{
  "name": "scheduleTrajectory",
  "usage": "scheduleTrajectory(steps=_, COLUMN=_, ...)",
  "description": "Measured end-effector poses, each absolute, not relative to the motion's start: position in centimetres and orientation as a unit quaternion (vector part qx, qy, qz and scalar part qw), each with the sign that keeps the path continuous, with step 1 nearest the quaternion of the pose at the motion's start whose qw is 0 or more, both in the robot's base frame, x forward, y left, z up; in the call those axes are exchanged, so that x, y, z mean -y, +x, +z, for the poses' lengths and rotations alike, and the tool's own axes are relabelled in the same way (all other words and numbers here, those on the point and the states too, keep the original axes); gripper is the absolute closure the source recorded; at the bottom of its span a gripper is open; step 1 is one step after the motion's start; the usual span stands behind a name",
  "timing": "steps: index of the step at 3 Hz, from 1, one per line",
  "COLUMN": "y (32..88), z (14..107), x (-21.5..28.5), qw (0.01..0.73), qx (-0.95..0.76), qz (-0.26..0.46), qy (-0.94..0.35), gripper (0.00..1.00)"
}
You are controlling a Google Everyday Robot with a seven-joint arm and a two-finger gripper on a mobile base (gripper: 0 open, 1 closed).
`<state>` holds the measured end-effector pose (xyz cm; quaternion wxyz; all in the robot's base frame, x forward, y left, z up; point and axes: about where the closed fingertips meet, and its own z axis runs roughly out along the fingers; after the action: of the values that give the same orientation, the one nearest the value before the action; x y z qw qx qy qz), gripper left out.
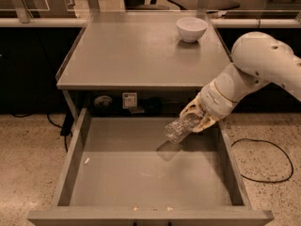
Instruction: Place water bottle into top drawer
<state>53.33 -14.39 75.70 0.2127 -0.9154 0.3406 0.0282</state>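
Above drawer [70, 166] back right corner: gripper [196, 117] clamped tight on bottle [178, 129] at one end. Bottle tilted, free end low over drawer floor, not touching; likely angled for release inside. Bowl [191, 28] on table [136, 55] behind drawer, uninvolved.

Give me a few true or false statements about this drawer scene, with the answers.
1. The drawer is pulled open. True.
2. The water bottle lies flat on the drawer floor. False: the tool holds it tilted above the drawer's back right part.
3. The white bowl sits inside the drawer. False: it stands on the table, near the far right corner.
4. The tool is over the right side of the drawer, shut on the water bottle. True.
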Motion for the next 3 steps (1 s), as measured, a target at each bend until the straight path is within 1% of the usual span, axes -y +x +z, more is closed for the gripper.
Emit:
scheduleTrajectory(steps=2, y=52.7, z=72.5, x=11.8, qw=0.215, qx=-0.327, qz=0.064, qy=-0.918, gripper=1.00)
scheduleTrajectory(steps=3, y=52.6, z=72.4, x=11.7, qw=0.215, qx=-0.326, qz=0.064, qy=-0.918, gripper=1.00)
